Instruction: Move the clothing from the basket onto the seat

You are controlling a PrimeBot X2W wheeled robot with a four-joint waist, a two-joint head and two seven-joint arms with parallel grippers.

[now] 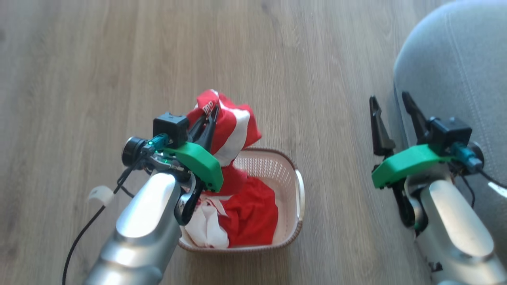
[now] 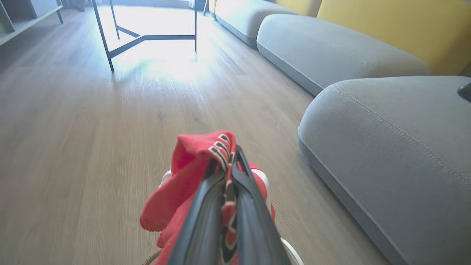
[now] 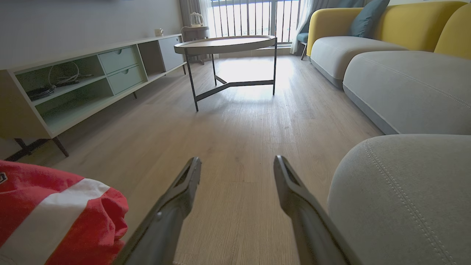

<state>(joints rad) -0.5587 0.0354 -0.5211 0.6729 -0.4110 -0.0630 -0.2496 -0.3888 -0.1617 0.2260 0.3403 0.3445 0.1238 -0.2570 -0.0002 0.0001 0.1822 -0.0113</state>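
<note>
My left gripper [image 1: 213,111] is shut on a red and white jersey [image 1: 231,126], lifted above the cream basket [image 1: 291,174]; the pinched striped trim shows between its fingers in the left wrist view [image 2: 228,165]. More red and white clothing [image 1: 247,213] lies inside the basket. The grey seat [image 1: 459,71] rises at the right. My right gripper [image 1: 390,101] hangs open and empty beside the seat's rounded edge, its fingers [image 3: 184,184] spread over the floor. The jersey [image 3: 51,209] sits at the lower left of the right wrist view, the seat [image 3: 404,191] at its right.
Wooden floor lies all around the basket. A round coffee table [image 3: 228,44] on dark legs stands ahead, a low TV cabinet [image 3: 81,81] along the left wall, and further grey and yellow sofa cushions [image 3: 404,81] along the right.
</note>
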